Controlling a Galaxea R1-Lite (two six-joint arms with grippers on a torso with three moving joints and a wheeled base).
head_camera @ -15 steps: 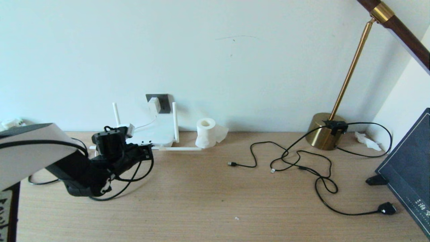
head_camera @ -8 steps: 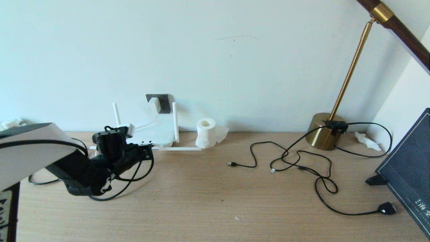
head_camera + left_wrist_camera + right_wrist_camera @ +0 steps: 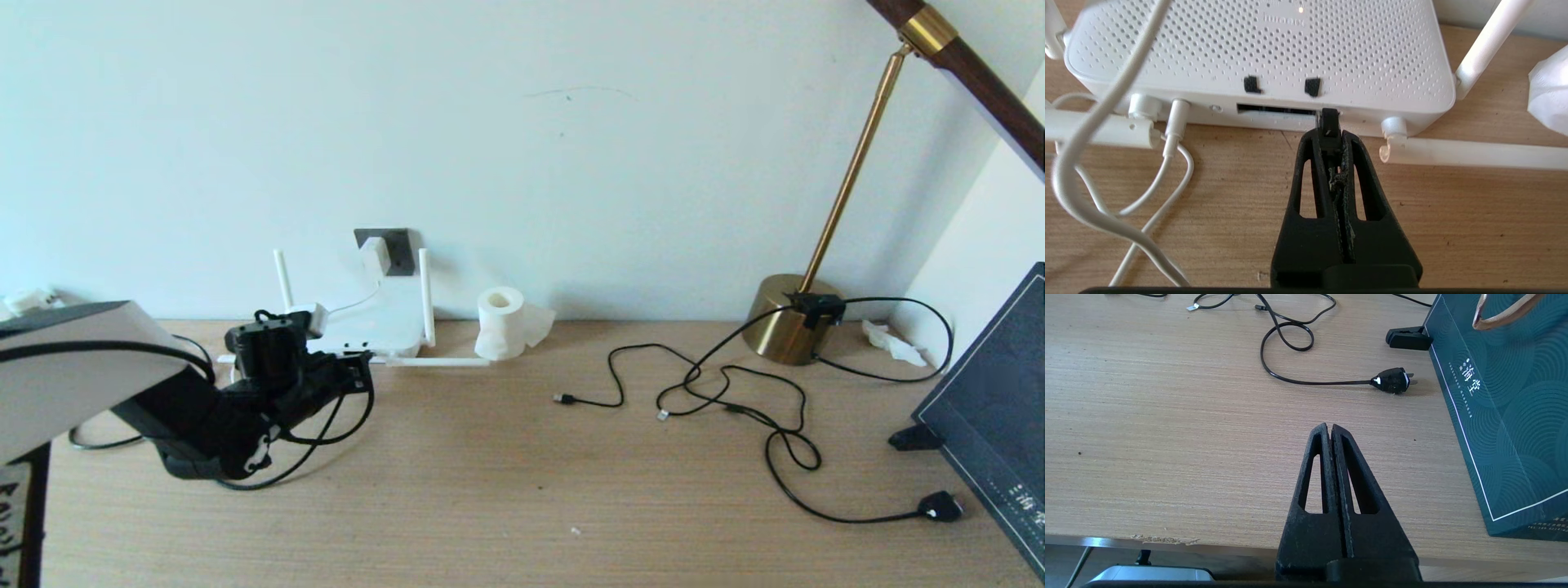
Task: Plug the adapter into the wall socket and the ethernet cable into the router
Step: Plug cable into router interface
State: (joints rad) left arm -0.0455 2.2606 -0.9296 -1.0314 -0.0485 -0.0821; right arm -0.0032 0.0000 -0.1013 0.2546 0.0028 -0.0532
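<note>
- the long light wooden desk runs along a pale wall, and nearly all the action sits at its far left end.
- the flat white perforated router with thin stick antennas lies against the wall there; a small light glows on its top in the left wrist view, so it looks powered.
- the dark grey square wall socket is just above the router, and the small white rounded adapter sits on its face with its thin white cord dropping to the router. that half of the job looks done.
- the left gripper is at the router's near edge, fingers pressed together and pinching the small black plug of the thin black ethernet cable.
- the plug's tip touches the right end of the dark port strip; how deep it sits i cannot tell. my guess is the insertion is in its last stretch, with seating and letting go left to do.
- the rest of that cable loops on the desk under the left arm.
- the right gripper hangs idle over the near right of the desk, fingers pressed together on nothing.
- unused clutter on the right: a brass lamp base, its black cord with a bulky plug, thin black usb cables, a dark teal gift bag, and a white tissue roll just right of the router.
</note>
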